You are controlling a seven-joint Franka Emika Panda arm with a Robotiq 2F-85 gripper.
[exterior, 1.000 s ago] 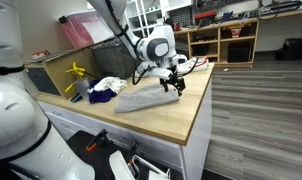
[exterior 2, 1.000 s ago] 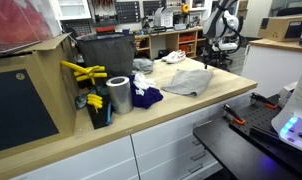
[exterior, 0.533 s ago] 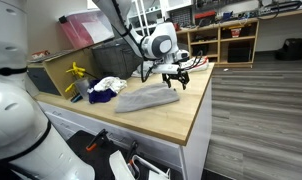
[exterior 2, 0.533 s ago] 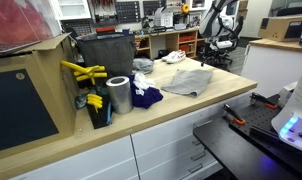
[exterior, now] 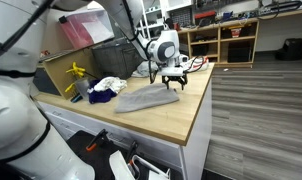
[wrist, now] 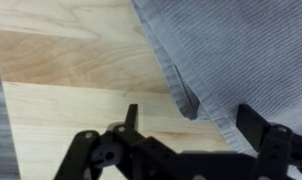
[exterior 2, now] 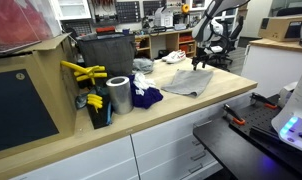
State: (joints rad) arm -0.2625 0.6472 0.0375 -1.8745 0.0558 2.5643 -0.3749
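The gripper (wrist: pixel 191 120) stands spread wide, with nothing between its jaws. It hangs above the far edge of a grey cloth (wrist: pixel 236 55) without touching it. In the wrist view the two dark fingers (wrist: pixel 253 122) come in from 6 o'clock. The cloth fills the frame from 12 round to 3 o'clock, and its hem runs down in a slant between the jaws, with a small fold at the edge. One finger is over bare wood, the other over the fabric.

The cloth lies flat and slightly rumpled on a pale wooden countertop (exterior: pixel 166 120). In both exterior views the gripper (exterior: pixel 174 80) hovers at the far end of the cloth (exterior: pixel 146 97), towards the worktop's edge.

On the other side of the cloth (exterior 2: pixel 188 80) — at about 9 o'clock from it in an exterior view — a dark blue garment (exterior 2: pixel 144 97) lies bunched up. Just beside that stands a shiny metal canister (exterior 2: pixel 118 95). Some yellow tools (exterior 2: pixel 81 72) hang over a dark holder near the canister. A black bin (exterior 2: pixel 106 55) stands behind them, well apart from the gripper (exterior 2: pixel 201 62).
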